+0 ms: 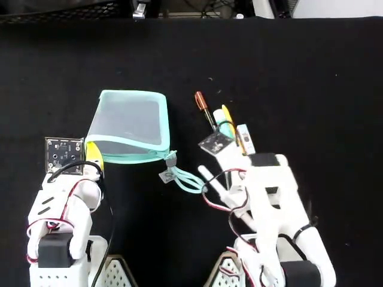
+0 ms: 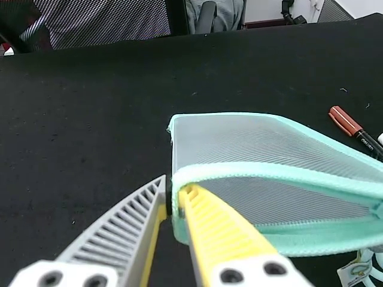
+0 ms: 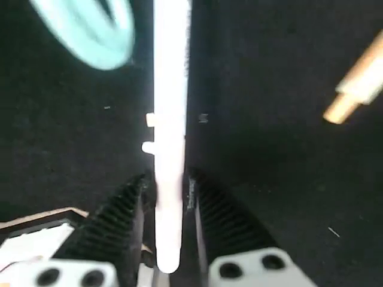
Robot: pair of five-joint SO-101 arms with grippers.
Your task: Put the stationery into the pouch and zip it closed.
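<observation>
The teal mesh pouch (image 1: 128, 124) lies at centre left with its mouth towards the arms and its teal cord loop (image 1: 187, 180) trailing to the right. My left gripper (image 1: 94, 156) is shut on the pouch's rim at the left corner; the rim (image 2: 179, 179) sits between the grey and yellow fingers (image 2: 209, 221). My right gripper (image 3: 170, 191) is shut on a white pen (image 3: 170, 89), whose far end points past the cord loop (image 3: 90, 30). From above, the pen (image 1: 214, 182) lies slanted under the right arm. A brown-capped marker (image 1: 202, 103) and a yellow pen (image 1: 227, 115) lie right of the pouch.
A small white labelled item (image 1: 245, 139) lies beside the yellow pen. A beige stick-like piece (image 3: 356, 95) rests on the black cloth beyond the right gripper. The brown-capped marker (image 2: 350, 127) lies past the pouch's far end. The table's back edge borders room clutter.
</observation>
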